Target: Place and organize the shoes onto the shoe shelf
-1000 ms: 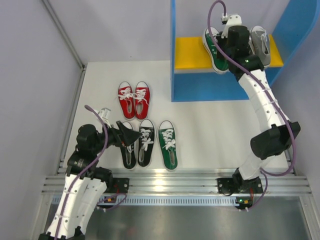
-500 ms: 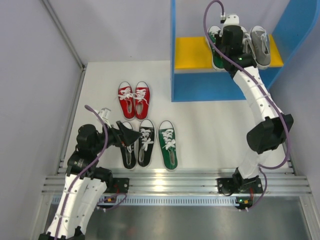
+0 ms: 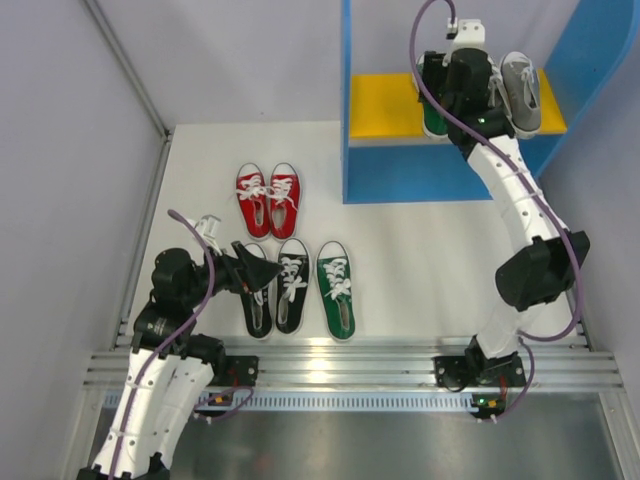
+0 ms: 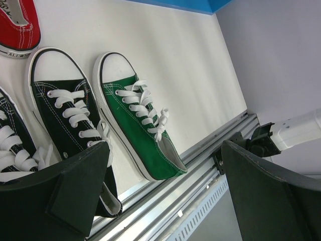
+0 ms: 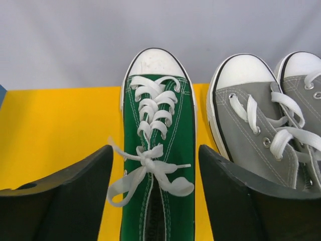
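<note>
Seeing right gripper spread astride one green shoe on the shoe shelf's yellow board, pads clear of both sides (grey pair just beside, right); seeing left gripper gaping wide, holding nothing, above black pair and other green shoe on table; red pair behind those.

On the shelf's upper board sits a lone shoe, a pair just right of it; down on the table, another pair lies behind a row of three shoes
</note>
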Tool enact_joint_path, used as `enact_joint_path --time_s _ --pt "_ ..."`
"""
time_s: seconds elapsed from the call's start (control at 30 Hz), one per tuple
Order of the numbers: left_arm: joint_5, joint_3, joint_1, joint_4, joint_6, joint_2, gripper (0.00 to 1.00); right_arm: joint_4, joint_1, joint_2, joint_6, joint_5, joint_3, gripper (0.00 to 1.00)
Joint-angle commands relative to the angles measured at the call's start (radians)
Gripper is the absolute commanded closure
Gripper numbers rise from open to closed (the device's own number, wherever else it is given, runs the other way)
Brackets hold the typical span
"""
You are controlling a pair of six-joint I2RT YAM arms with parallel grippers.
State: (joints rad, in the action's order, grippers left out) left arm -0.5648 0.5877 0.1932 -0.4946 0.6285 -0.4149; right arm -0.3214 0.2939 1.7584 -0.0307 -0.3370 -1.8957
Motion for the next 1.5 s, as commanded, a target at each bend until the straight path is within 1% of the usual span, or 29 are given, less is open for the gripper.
enact_joint_path --time_s 0.0,0.07,0.17,0.2,0.23,0.27,0.3,0.33,0.37,0.4,0.43,0.47,0.5,0.53,0.57,0.6,0.63,0.67,0.73,0.77,0.9,0.97,1.1,1.33,1.47 --pt "-0.01 0.035 0.003 0.004 -0.015 -0.001 0.01 0.125 0.011 -0.131 0.009 0.032 0.038 0.3" --pt "-0.01 0.032 0.003 -0.001 -0.018 -0.001 0.01 0.159 0.022 -0.178 0.02 0.042 0.064 0.21" --pt "-0.007 0.031 0.003 -0.005 -0.016 0.008 0.01 0.151 0.048 -0.29 0.018 0.044 0.124 0.19" --pt "-0.001 0.032 0.003 -0.005 -0.016 0.007 0.01 0.168 0.063 -0.368 0.021 0.036 0.208 0.19" --pt "0.0 0.029 0.003 -0.005 -0.015 0.01 0.01 0.18 0.112 -0.413 0.022 0.008 0.26 0.2" --pt "0.002 0.029 0.003 -0.005 -0.012 0.013 0.01 0.2 0.151 -0.506 0.07 -0.017 0.321 0.2" --pt "0.006 0.027 0.003 -0.005 -0.012 0.014 0.01 0.241 0.193 -0.551 0.081 -0.043 0.452 0.2" --pt "0.008 0.027 0.003 -0.005 -0.015 0.014 0.01 0.252 0.296 -0.595 0.092 -0.112 0.516 0.21" --pt "0.008 0.026 0.003 -0.005 -0.015 0.014 0.01 0.269 0.362 -0.635 0.101 -0.144 0.582 0.21" --pt "0.005 0.023 0.003 -0.005 -0.015 0.016 0.01 0.313 0.423 -0.705 0.097 -0.175 0.715 0.21" --pt "0.003 0.021 0.003 -0.007 -0.015 0.015 0.01 0.312 0.548 -0.729 0.092 -0.263 0.771 0.21" --pt "0.005 0.017 0.003 -0.007 -0.015 0.011 0.01 0.34 0.615 -0.755 0.063 -0.317 0.821 0.21" --pt "0.006 0.017 0.003 -0.007 -0.015 0.013 0.01 0.347 0.67 -0.761 0.042 -0.36 0.909 0.21" --pt "0.005 0.015 0.003 -0.006 -0.016 0.011 0.01 0.363 0.767 -0.764 0.022 -0.426 0.949 0.21" --pt "0.006 0.012 0.003 -0.005 -0.016 0.011 0.01 0.366 0.806 -0.761 -0.051 -0.462 0.984 0.21" --pt "0.008 0.011 0.003 -0.007 -0.019 0.011 0.01 0.378 0.841 -0.752 -0.081 -0.49 1.053 0.21" --pt "0.009 0.009 0.003 -0.006 -0.018 0.013 0.01 0.395 0.89 -0.746 -0.11 -0.513 1.085 0.21" --pt "0.013 0.008 0.003 -0.005 -0.016 0.014 0.01 0.418 0.909 -0.725 -0.18 -0.526 1.113 0.21" --pt "0.011 0.004 0.003 -0.006 -0.016 0.014 0.01 0.456 0.953 -0.691 -0.241 -0.545 1.182 0.22" --pt "0.013 0.003 0.003 -0.005 -0.015 0.014 0.01 0.481 0.968 -0.642 -0.295 -0.554 1.195 0.23" --pt "0.016 0.0 0.003 -0.009 -0.013 0.019 0.01 0.518 1.05 -0.498 -0.399 -0.586 1.212 0.23" --pt "0.017 0.001 0.003 -0.013 -0.019 0.019 0.01 0.544 1.067 -0.458 -0.457 -0.582 1.222 0.23" --pt "0.016 -0.003 0.003 -0.019 -0.027 0.018 0.01 0.623 1.096 -0.427 -0.526 -0.533 1.256 0.24" --pt "0.022 -0.005 0.005 -0.021 -0.026 0.01 0.01 0.555 1.125 -0.341 -0.685 -0.527 1.236 0.25" --pt "0.016 -0.002 0.003 -0.019 -0.029 0.002 0.01 0.524 1.139 -0.287 -0.75 -0.591 1.227 0.25"
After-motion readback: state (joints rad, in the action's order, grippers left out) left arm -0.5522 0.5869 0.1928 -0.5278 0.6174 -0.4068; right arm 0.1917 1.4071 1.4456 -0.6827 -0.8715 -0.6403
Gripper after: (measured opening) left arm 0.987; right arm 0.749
